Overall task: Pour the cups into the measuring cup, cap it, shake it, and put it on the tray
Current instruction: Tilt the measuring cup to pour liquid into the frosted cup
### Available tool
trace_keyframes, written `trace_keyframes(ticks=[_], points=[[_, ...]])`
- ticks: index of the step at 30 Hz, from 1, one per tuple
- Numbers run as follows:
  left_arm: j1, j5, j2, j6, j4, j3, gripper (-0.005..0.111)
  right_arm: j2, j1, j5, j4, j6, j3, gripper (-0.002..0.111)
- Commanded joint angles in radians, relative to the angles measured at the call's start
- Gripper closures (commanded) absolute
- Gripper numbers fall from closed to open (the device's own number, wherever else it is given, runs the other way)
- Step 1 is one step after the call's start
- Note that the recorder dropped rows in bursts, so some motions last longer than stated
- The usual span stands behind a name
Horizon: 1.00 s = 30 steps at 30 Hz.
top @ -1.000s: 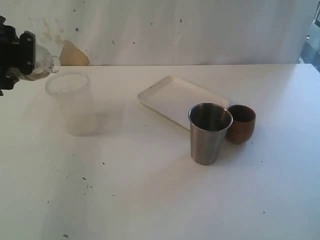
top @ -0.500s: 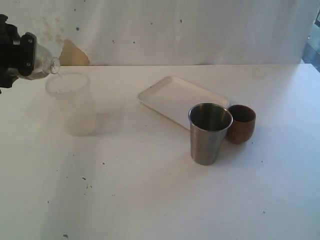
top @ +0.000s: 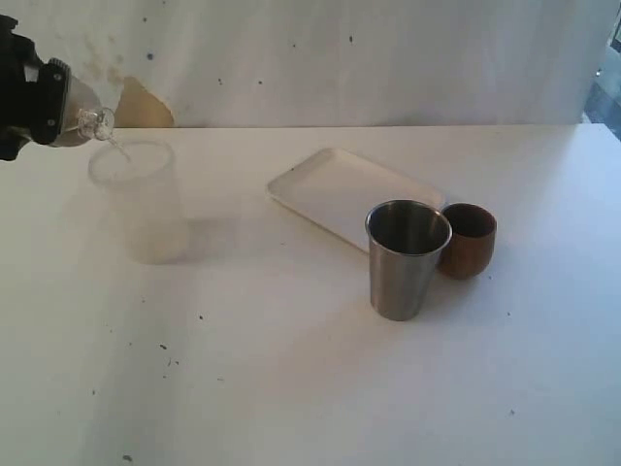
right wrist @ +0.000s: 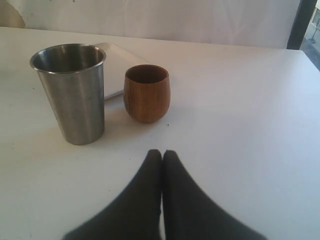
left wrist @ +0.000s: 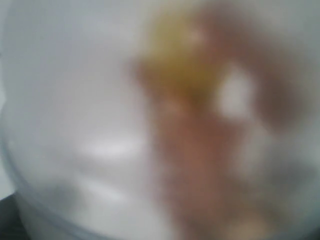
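At far left of the exterior view, left claw (top: 60, 115) clamped on a clear bottle, which tilts mouth-first over a frosted cup (top: 141, 204) standing on the table (top: 291, 388); a thin thread runs from its lip toward the frosted rim; white tray (top: 340, 189) mid-table; steel tumbler (top: 406, 257) and wooden cup (top: 469, 241) upright, just beside each other, near the tray's corner. Left wrist view: blur only; a pale see-through wall right against the lens. Right wrist view: right claw (right wrist: 161, 156) pressed together, holding nothing, low over the table, near both cups.
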Motion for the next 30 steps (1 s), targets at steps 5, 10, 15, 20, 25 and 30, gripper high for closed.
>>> trace_keyframes(ticks=[5, 10, 15, 20, 25, 30], points=[[-0.002, -0.061, -0.028, 0.075, 0.004, -0.015, 0.107, -0.005, -0.002, -0.009, -0.001, 0.005, 0.004, 0.108], [-0.002, -0.063, -0.03, 0.079, 0.004, -0.015, 0.107, -0.005, -0.002, -0.009, -0.001, 0.005, 0.004, 0.108], [-0.002, -0.079, -0.043, 0.079, 0.004, -0.015, 0.107, -0.005, -0.002, -0.009, -0.001, 0.005, 0.004, 0.108], [-0.002, -0.079, -0.047, 0.079, 0.004, -0.015, 0.107, -0.005, -0.002, -0.009, -0.001, 0.005, 0.004, 0.108], [-0.002, -0.079, -0.047, 0.084, 0.004, -0.015, 0.107, -0.005, -0.002, -0.009, -0.001, 0.005, 0.004, 0.108], [-0.002, -0.089, -0.047, 0.101, 0.004, -0.015, 0.107, -0.005, -0.002, -0.009, -0.001, 0.005, 0.004, 0.108]])
